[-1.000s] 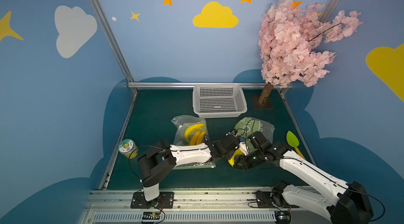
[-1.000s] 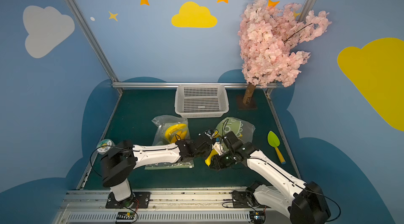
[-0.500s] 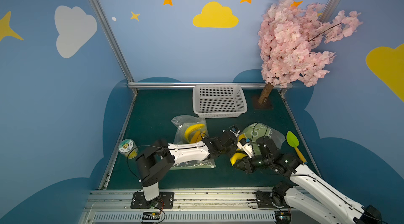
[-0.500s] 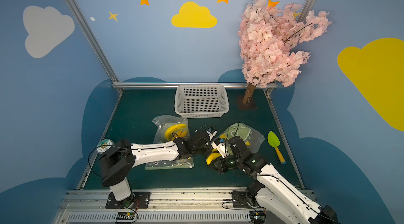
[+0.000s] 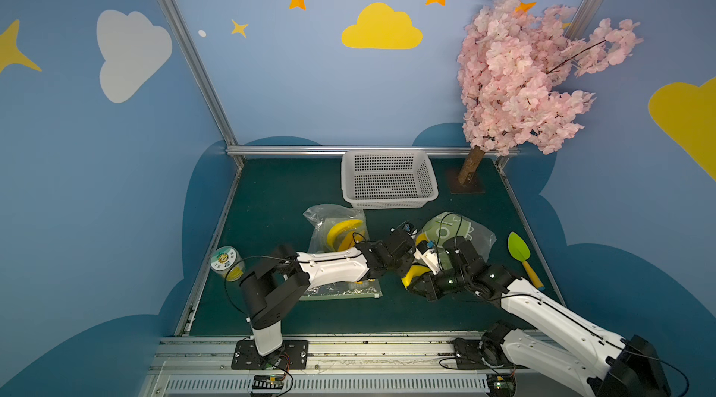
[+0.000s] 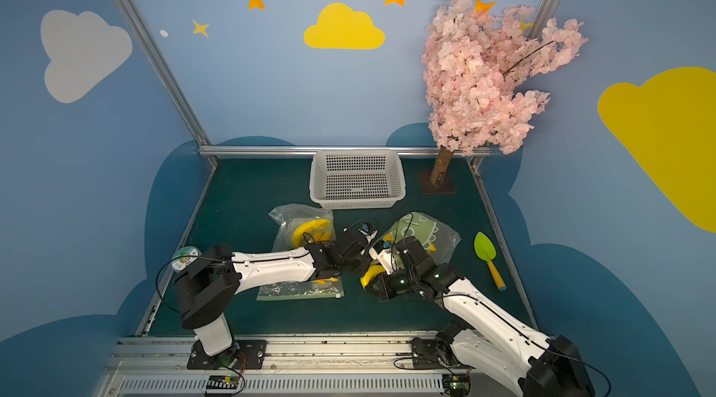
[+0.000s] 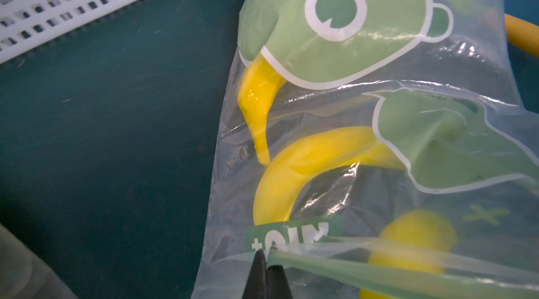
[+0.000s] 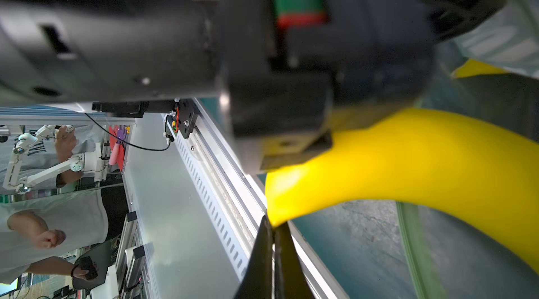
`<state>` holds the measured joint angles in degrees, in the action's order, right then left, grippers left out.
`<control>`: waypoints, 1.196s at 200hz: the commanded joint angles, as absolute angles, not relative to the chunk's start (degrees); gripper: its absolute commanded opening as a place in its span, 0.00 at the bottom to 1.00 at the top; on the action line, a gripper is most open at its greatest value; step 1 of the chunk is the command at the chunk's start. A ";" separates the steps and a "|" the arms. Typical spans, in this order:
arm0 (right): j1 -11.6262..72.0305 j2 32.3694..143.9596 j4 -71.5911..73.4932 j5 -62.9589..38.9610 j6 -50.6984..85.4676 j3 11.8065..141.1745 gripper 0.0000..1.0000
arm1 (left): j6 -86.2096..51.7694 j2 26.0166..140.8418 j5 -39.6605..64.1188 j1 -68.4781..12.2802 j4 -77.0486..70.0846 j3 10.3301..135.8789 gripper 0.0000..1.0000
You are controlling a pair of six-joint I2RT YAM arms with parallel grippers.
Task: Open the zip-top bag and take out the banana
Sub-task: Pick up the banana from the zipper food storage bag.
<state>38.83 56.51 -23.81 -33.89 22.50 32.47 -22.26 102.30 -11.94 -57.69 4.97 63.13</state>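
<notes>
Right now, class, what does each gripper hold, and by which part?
The left gripper pinches the zip-top bag by its green zip edge; the right gripper pinches a banana by its tip.

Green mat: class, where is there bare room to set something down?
Bare: the back corner between the white basket and the side rail; the strip along the front rail. Crowded: the middle, where the left gripper, right gripper, banana, dinosaur bag and clear bag cluster.

White-shelled arms (image 5: 331,266) with black joints (image 5: 271,294), thin black cables (image 5: 226,286) and black hands (image 7: 264,253).
</notes>
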 commanded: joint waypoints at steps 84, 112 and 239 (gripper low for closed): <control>41.22 65.93 -9.69 -31.82 21.81 35.68 0.00 | -31.06 100.70 -14.35 -56.60 11.16 64.92 0.03; 41.20 68.20 -10.66 -29.94 22.24 35.89 0.00 | -31.80 101.69 -13.79 -56.60 11.77 65.93 0.03; 41.20 74.28 -22.33 -30.55 15.62 33.30 0.16 | -33.19 103.38 -12.31 -56.40 12.26 65.75 0.03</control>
<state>40.23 75.11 -17.26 -28.67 18.41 34.74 -31.99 102.43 -12.78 -56.75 13.80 64.47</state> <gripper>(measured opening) 0.076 0.050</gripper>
